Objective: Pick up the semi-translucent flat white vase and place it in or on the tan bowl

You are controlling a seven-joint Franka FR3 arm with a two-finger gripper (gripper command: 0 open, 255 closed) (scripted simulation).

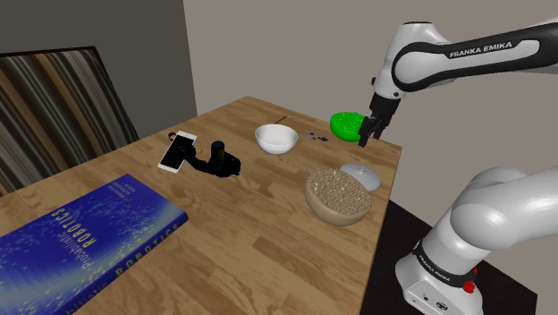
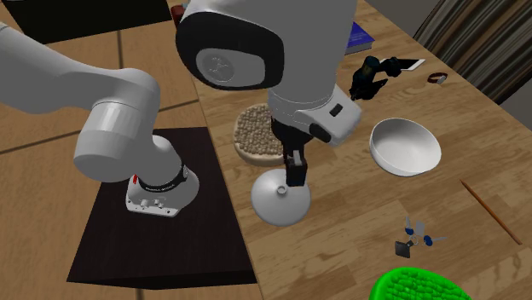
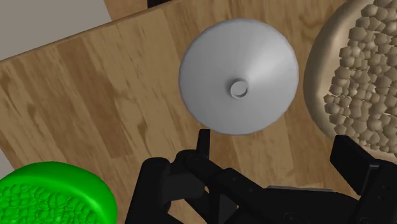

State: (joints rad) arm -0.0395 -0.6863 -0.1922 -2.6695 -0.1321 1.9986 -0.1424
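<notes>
- Gripper (image 1: 368, 134) hangs in the air above the wooden table (image 1: 250, 233). Its two black fingers (image 3: 348, 153) stand apart with nothing between them.
- Vase (image 1: 360, 176): pale grey-white, flat and round, with a short neck pointing up. It lies on the table close to the right edge in the shoulder view, below the gripper and untouched.
- Tan bowl (image 1: 338, 197), with a pebbled surface, sits just beside the vase on its near side.
- Green bowl (image 1: 347, 123) sits beyond the vase, toward the far edge.
- White bowl (image 1: 276, 138) is well apart, to the shoulder view's left of the vase.
- Phone (image 1: 177, 150) and black object (image 1: 221, 161) lie mid-table; blue book (image 1: 71, 233) lies at near left.
</notes>
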